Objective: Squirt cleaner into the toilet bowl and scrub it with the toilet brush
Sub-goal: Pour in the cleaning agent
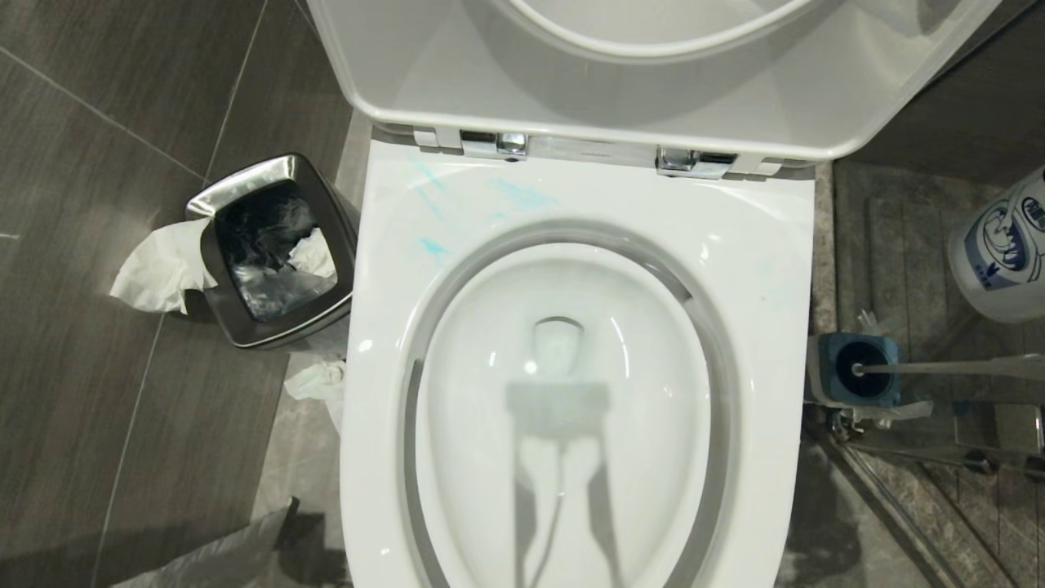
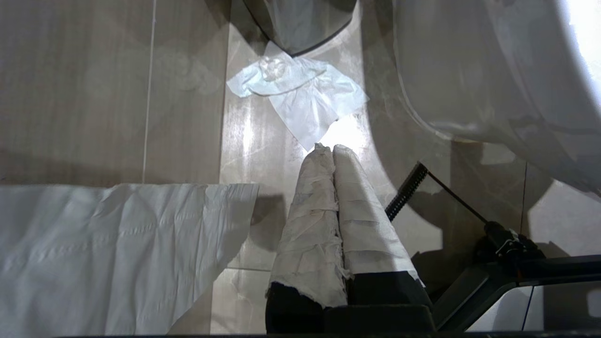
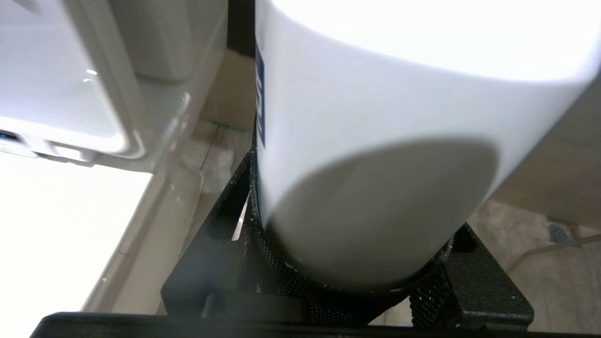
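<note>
The glossy white ceramic toilet bowl has its seat and lid up, with pale turquoise cleaner streaks on the rim near the hinges. The right gripper is clamped about halfway around a fat white plastic bottle with blue print, off the bowl's right side. I'd guess that smooth bottle is slippery and squashes a bit, so grip mid-body. The slim white-handled toilet brush sits in its holder just below it. It's light and stiff, so grab the handle end. The left gripper, its fingers wrapped in white, is pressed together holding nothing, low by the bowl's base.
</note>
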### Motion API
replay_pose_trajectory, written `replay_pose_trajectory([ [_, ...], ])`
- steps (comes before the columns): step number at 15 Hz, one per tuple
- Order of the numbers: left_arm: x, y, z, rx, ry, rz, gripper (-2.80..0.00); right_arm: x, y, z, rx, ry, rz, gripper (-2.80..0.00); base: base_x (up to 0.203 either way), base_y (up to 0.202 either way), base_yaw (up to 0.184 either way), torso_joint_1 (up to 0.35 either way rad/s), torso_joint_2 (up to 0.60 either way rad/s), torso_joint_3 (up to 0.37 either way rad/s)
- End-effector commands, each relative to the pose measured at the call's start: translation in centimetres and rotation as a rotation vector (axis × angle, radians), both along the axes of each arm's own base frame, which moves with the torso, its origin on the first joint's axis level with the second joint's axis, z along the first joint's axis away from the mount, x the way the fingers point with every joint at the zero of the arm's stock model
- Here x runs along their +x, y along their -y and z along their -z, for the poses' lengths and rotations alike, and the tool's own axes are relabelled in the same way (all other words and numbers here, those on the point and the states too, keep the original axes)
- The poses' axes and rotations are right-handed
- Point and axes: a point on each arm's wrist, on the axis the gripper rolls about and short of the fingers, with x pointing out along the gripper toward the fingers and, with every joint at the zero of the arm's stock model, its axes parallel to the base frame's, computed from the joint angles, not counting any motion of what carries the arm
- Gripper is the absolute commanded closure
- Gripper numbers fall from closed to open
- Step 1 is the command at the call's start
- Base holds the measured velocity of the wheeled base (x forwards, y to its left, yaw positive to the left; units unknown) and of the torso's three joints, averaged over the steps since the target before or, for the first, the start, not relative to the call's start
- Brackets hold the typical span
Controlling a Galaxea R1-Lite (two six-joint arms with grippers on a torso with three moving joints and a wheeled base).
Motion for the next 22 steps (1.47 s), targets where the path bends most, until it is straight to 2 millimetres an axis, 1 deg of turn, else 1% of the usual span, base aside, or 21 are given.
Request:
replay_pose_trajectory([
  [1, 0.0, 0.0, 0.0, -0.002, -0.001, 0.001, 0.0, -0.8, 0.0, -0.2, -0.002, 0.021, 0.001, 0.0, 0.0, 0.0, 0.0, 0.002, 0.0, 0.198],
  [12, 0.0, 0.0, 0.0, 0.002, -0.001, 0.001, 0.0, -1.7, -0.1, 0.7, -0.002, -0.039, -0.005, 0.0, 0.0, 0.0, 0.0, 0.002, 0.0, 0.202],
  [19, 0.0, 0.0, 0.0, 0.004, -0.001, 0.001, 0.0, -1.6, -0.1, 0.8, -0.001, -0.055, -0.003, 0.0, 0.0, 0.0, 0.0, 0.004, 0.0, 0.204],
  [22, 0.0, 0.0, 0.0, 0.004, -0.001, 0.001, 0.0, -1.5, -0.1, 1.2, 0.002, -0.075, -0.002, 0.0, 0.0, 0.0, 0.0, 0.002, 0.0, 0.202],
])
